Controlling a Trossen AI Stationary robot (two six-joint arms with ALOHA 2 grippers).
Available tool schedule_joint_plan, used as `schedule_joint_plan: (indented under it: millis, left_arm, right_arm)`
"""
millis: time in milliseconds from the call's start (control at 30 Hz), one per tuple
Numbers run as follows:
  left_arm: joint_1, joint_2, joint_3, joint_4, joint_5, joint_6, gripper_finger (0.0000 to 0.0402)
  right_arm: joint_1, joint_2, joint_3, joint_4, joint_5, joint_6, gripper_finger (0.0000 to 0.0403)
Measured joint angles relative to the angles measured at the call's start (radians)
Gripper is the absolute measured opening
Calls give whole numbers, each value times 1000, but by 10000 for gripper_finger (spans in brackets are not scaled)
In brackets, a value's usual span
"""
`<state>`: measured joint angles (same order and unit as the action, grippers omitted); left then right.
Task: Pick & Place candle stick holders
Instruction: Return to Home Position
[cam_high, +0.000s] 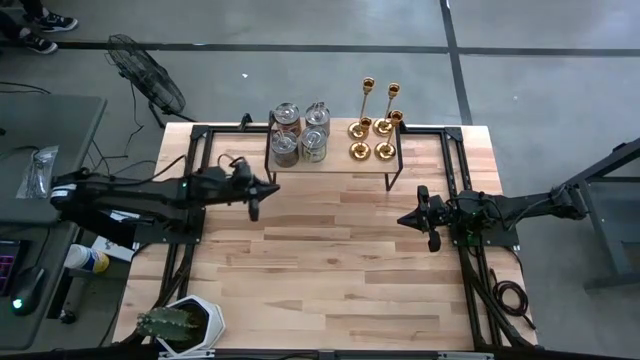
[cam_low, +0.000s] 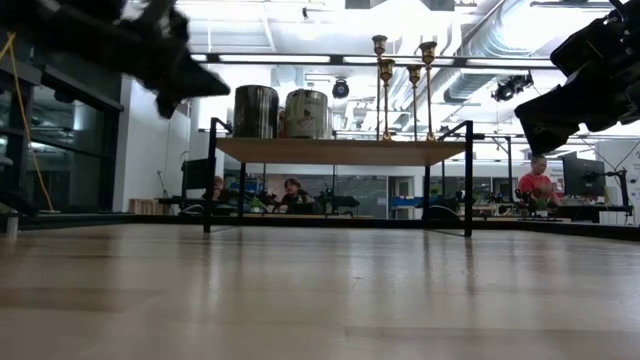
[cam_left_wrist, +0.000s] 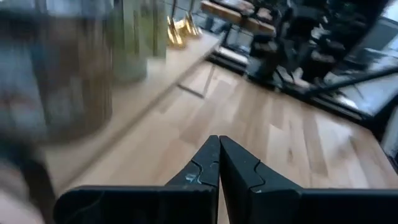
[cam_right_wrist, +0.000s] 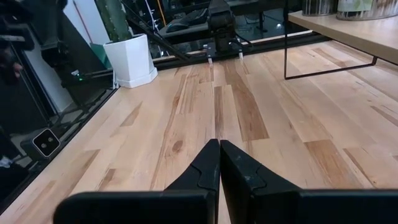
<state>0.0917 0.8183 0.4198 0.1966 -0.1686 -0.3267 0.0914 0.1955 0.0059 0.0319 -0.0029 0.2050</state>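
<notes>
Several shiny gold candle stick holders (cam_high: 375, 125) stand on their round bases on the right part of a low wooden shelf (cam_high: 340, 162) at the table's far side. Several squat silver-grey holders (cam_high: 300, 132) stand on its left part. The low view shows the gold ones (cam_low: 400, 85) and the grey ones (cam_low: 282, 112) on the shelf top. My left gripper (cam_high: 271, 188) hovers shut, just in front of the shelf's left end, above the table. My right gripper (cam_high: 405, 219) waits shut at the right. Both hold nothing, as seen in the left wrist view (cam_left_wrist: 219, 155) and the right wrist view (cam_right_wrist: 219, 162).
A cactus in a white pot (cam_high: 185, 325) stands at the table's near left corner. Black frames (cam_high: 190, 180) run along the left and right sides of the table. The shelf's thin black legs (cam_low: 210, 175) stand on the tabletop. People sit in the room beyond the table.
</notes>
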Motion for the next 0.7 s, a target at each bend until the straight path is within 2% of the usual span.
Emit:
schedule_joint_plan:
  millis: [167, 400, 700]
  left_arm:
    - [0, -121, -155, 83, 85, -37, 0]
    - [0, -247, -281, 226, 119, 102, 0]
    - [0, -386, -366, 222, 427, 203, 0]
  right_arm:
    - [0, 0, 0, 0, 0, 0, 4]
    - [0, 0, 0, 0, 0, 0, 4]
    - [0, 0, 0, 0, 0, 0, 4]
